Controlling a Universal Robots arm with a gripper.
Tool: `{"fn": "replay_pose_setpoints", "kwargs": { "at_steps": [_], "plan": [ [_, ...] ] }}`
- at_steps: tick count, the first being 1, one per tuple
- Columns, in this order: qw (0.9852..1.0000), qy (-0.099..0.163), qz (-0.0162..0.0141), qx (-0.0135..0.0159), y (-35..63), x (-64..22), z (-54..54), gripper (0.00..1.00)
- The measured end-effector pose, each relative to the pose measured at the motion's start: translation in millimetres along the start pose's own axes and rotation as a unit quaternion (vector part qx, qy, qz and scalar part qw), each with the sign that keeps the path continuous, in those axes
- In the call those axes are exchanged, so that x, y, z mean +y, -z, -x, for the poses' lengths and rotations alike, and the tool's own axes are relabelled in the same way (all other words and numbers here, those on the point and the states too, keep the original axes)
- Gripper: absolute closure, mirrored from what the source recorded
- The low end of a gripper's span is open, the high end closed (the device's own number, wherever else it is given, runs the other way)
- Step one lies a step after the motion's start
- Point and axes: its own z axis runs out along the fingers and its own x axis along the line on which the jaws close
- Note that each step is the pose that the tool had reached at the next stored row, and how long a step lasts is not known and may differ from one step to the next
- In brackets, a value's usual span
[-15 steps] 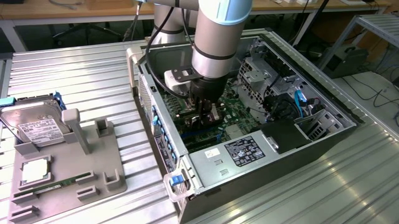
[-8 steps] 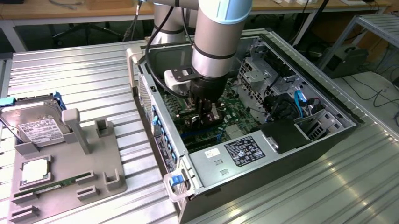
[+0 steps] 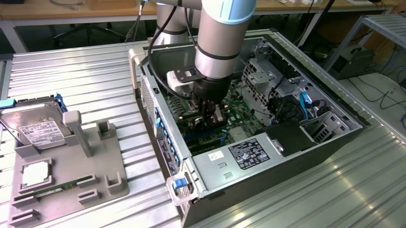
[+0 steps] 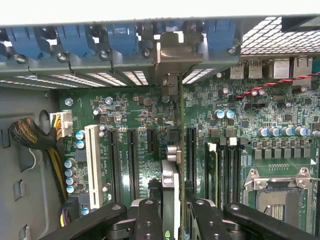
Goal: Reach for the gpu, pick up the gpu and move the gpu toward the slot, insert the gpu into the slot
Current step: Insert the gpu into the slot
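Dark gpu (image 4: 172, 165) in gripper (image 4: 172, 220) (no legible txt)

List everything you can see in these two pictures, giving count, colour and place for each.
computer case: one, grey, open, on the metal table
motherboard: one, green, inside the case
gpu: one, dark with silver bracket, edge-on over the motherboard
white slot: one, white, on the motherboard
hard drive: one, silver with white label, on the grey holder
memory stick: one, green, on the holder
arm: one, grey, reaching into the case
gripper: one, black, shut on the gpu
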Motion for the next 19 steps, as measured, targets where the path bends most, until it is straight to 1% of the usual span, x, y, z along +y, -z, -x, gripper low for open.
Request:
{"fn": "replay_pose_setpoints", "kwargs": {
  "at_steps": [10, 13, 19],
  "plan": [
    [1.0, 0.0, 0.0002, 0.0, -1.2, 1.3, 0.3, 0.73],
    [1.0, 0.0, 0.0001, -0.0005, -1.7, 2.0, 0.3, 0.73],
    [1.0, 0.0, 0.0, -0.0006, -1.8, 2.1, 0.2, 0.73]
  ]
}}
